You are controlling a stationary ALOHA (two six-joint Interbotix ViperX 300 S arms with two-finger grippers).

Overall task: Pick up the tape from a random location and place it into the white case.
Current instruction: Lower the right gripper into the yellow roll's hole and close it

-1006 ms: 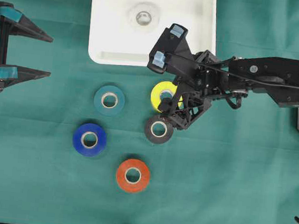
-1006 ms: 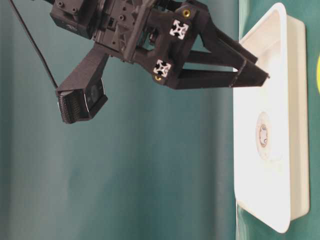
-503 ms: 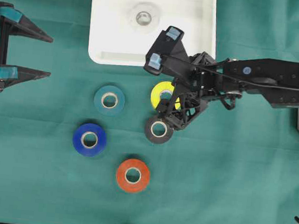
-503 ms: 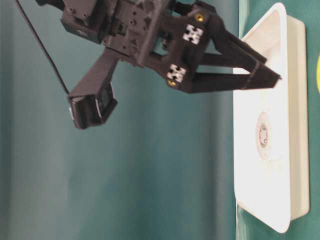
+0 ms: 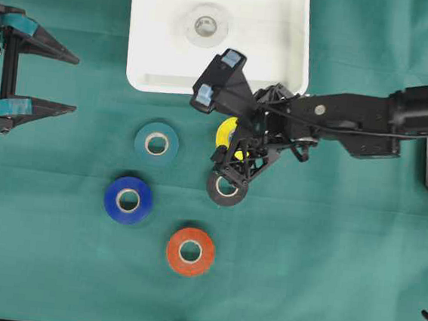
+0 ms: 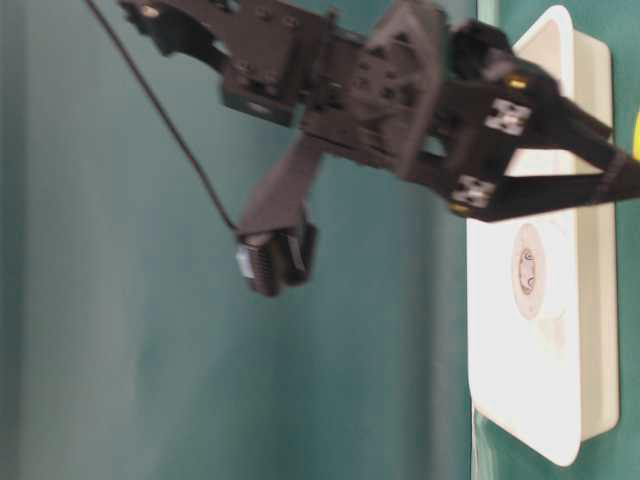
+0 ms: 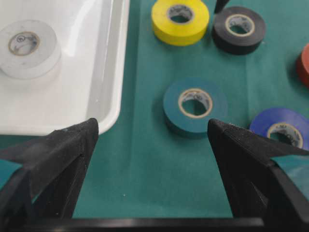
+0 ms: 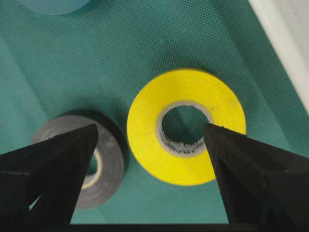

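Seen from overhead, the right gripper (image 5: 229, 158) hangs with its jaws spread over the yellow tape (image 5: 227, 134), which lies flat on the green cloth (image 5: 341, 256) just below the white case (image 5: 147, 70). The case sits at about twelve o'clock from that roll, its near rim close by. The black tape (image 5: 226, 190) lies just beside the yellow one at six o'clock. I count five rolls on the cloth: yellow, black, teal tape (image 5: 156, 143), blue tape (image 5: 128, 199) and orange tape (image 5: 190, 251). A sixth, the white tape (image 5: 206, 26), already rests inside the case. The left gripper (image 5: 58, 81) waits at nine o'clock, jaws wide, well apart from every roll, so the right arm is plainly the nearer one.

At table level, the right arm reaches across toward the case, its fingers parted and empty.

Through the left wrist camera, its own fingers stand spread with nothing between them; the teal roll lies ahead, and the case corner at ten o'clock.

Through the right wrist camera, the yellow roll lies between the two open fingers, nearer the right-hand one, its hole facing up. The left-hand finger overlaps the black roll. The likely grasp closes across the yellow roll, though catching the black neighbour is a risk.
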